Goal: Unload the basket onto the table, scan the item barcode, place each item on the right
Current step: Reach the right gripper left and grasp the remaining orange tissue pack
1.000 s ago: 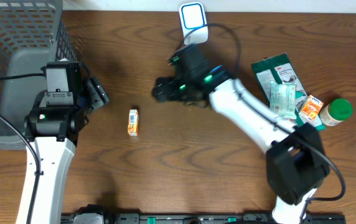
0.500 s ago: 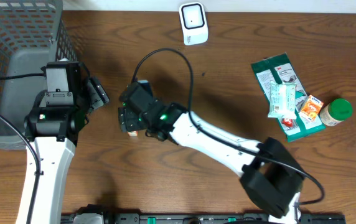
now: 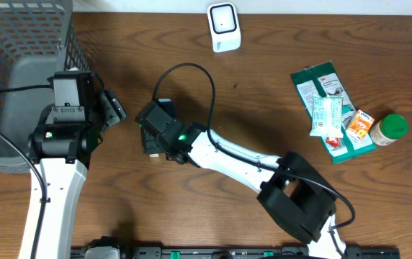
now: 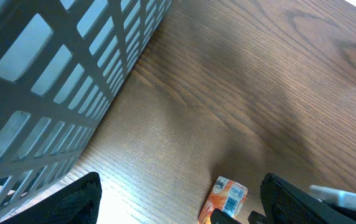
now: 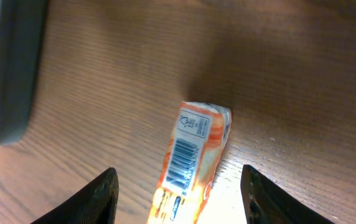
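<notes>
Right gripper [image 5: 179,177] has its fingers apart, straddling the small orange carton [image 5: 193,149]; no contact is visible. It points down over the carton, likely lined up to pinch the long sides for a lift. The carton lies flat on the table [image 5: 290,93] with its barcode face up. The scanner [image 3: 222,26] sits well beyond the gripper. Left gripper [image 4: 187,208] is also spread and empty, off to the side by the basket [image 3: 19,43]. In the overhead view the gripper body hides the carton; in the wrist view its near end is cut off.

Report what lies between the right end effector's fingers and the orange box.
Only bare table. In the right wrist view the orange box lies inside the right end effector, with a strip of wood showing on each side.
</notes>
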Robot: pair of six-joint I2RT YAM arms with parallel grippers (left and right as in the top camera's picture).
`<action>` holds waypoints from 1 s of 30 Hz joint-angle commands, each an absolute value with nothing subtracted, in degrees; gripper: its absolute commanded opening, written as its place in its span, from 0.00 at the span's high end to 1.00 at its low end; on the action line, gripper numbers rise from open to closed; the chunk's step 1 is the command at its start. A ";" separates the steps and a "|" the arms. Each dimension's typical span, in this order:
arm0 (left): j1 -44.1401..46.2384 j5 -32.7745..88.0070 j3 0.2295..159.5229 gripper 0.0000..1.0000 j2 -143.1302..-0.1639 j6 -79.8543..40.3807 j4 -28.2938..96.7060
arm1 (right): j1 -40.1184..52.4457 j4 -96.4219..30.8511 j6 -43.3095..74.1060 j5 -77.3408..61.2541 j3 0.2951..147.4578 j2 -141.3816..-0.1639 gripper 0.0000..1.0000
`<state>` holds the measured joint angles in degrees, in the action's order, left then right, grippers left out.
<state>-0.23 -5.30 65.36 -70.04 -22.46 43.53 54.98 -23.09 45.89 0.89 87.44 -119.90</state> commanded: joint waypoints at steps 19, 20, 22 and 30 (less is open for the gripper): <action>-0.47 -6.07 65.36 0.17 -70.11 -22.11 43.70 | 53.89 -24.64 42.59 1.45 87.96 -122.37 0.75; -0.47 -6.07 65.36 0.17 -70.11 -22.11 43.70 | 53.34 -25.34 40.80 1.45 87.96 -121.64 0.75; -0.47 -6.07 65.36 0.17 -70.11 -22.11 43.70 | 51.55 -27.83 37.15 1.45 87.96 -119.20 0.76; -0.47 -6.07 65.36 0.17 -70.11 -22.11 43.70 | 43.55 -40.69 25.04 4.73 87.96 -110.34 0.80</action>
<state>-0.23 -5.30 65.36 -70.04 -22.46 43.53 46.72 -37.21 32.69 1.63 87.42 -115.55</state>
